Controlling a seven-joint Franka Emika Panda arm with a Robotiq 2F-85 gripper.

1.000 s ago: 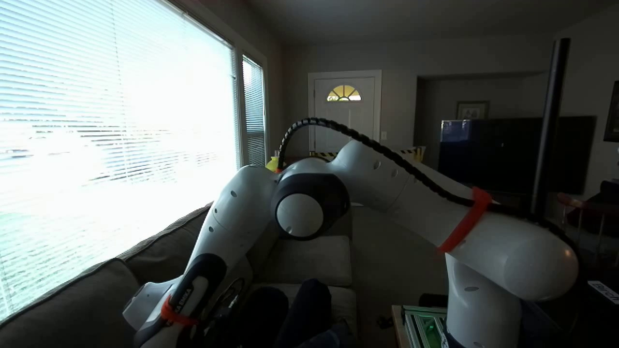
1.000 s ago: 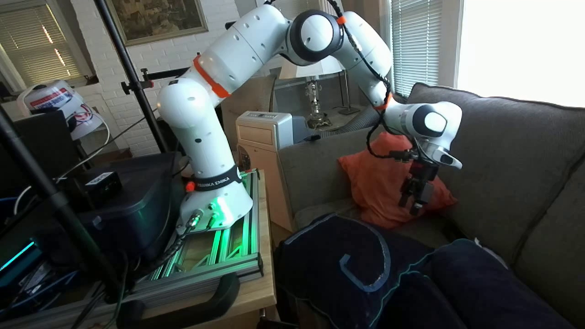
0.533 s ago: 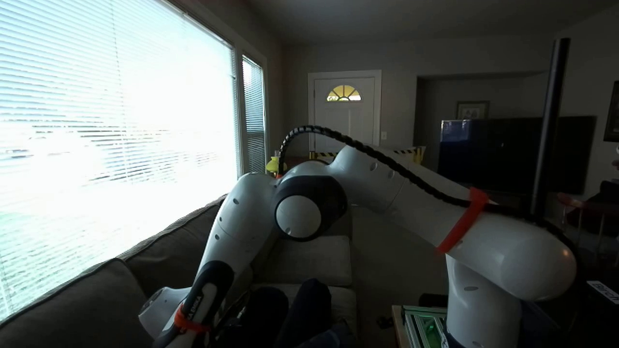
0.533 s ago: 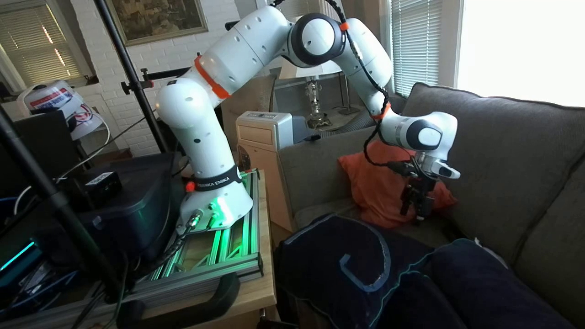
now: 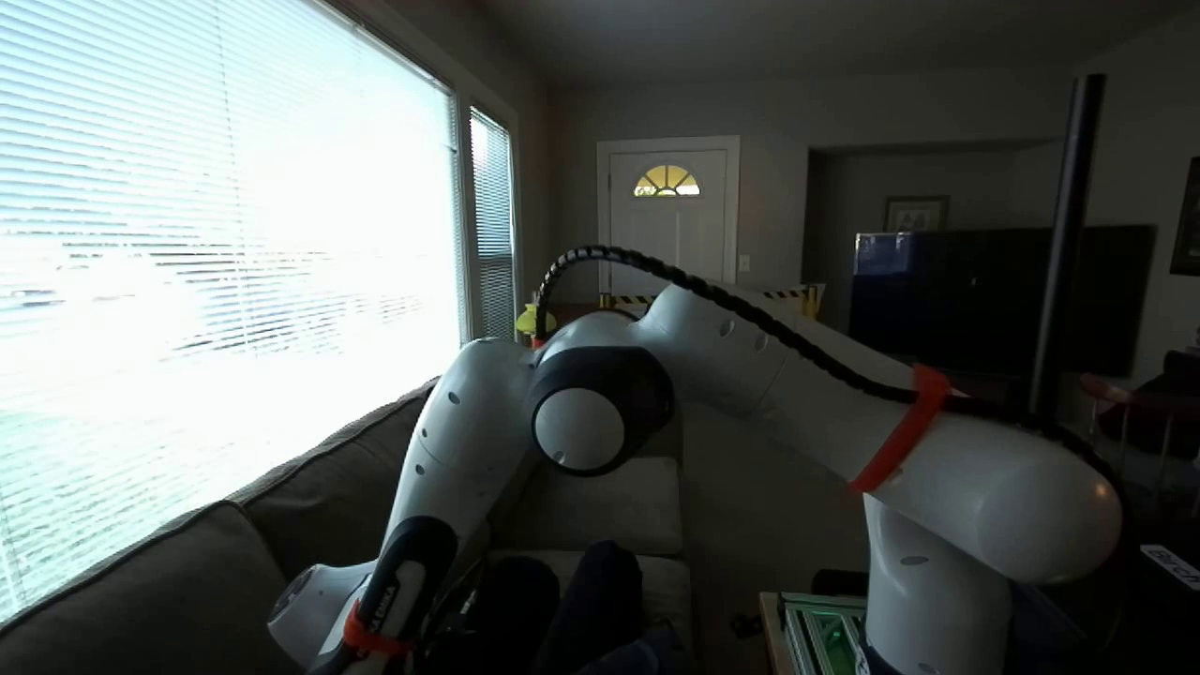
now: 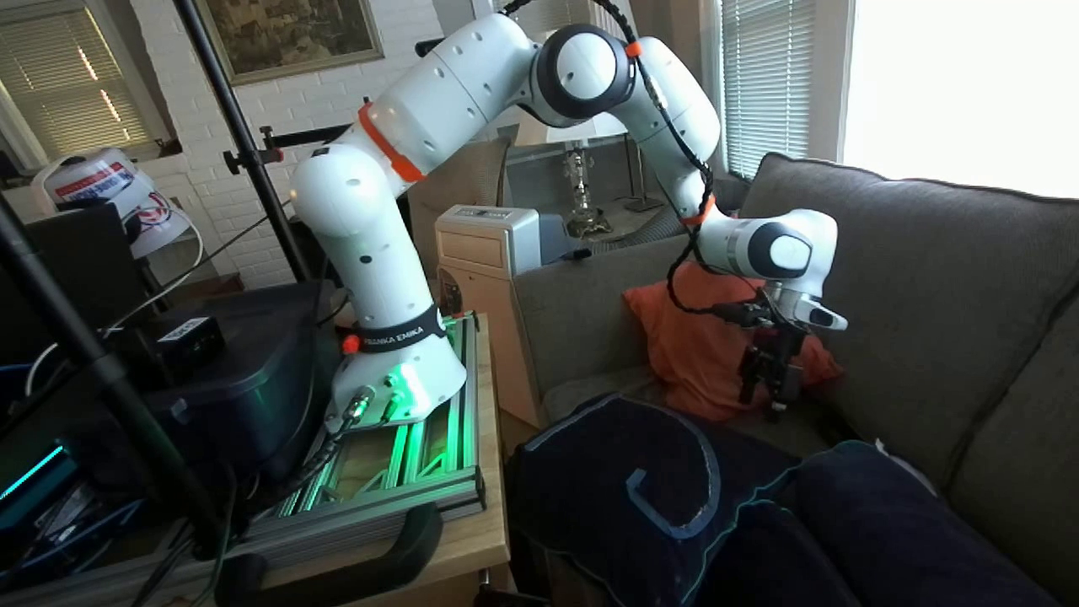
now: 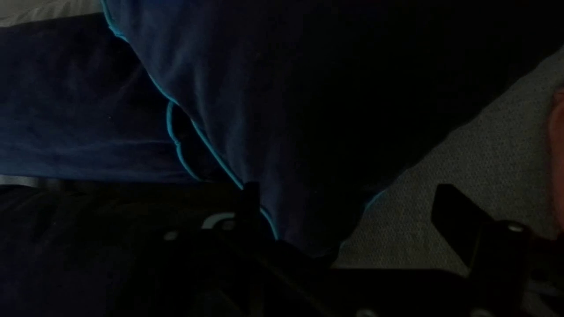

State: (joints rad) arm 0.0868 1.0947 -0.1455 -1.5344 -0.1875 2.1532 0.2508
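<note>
The biggest thing here is a grey-brown sofa point(image 6: 952, 278), and the white arm point(image 6: 582, 72) arches over it. On the seat point(image 7: 440, 163) lies a dark blue cushion point(image 6: 607, 464) with light blue piping point(image 7: 216, 154) and a pale curved stripe point(image 6: 714, 480). Beyond it an orange pillow point(image 6: 691, 362) slumps near the armrest point(image 6: 590, 312). The black gripper point(image 7: 348, 191) hangs over the cushion's corner, unclenched, its 2 fingers point(image 7: 456, 220) well apart; whether they brush the cloth I can't tell.
</note>
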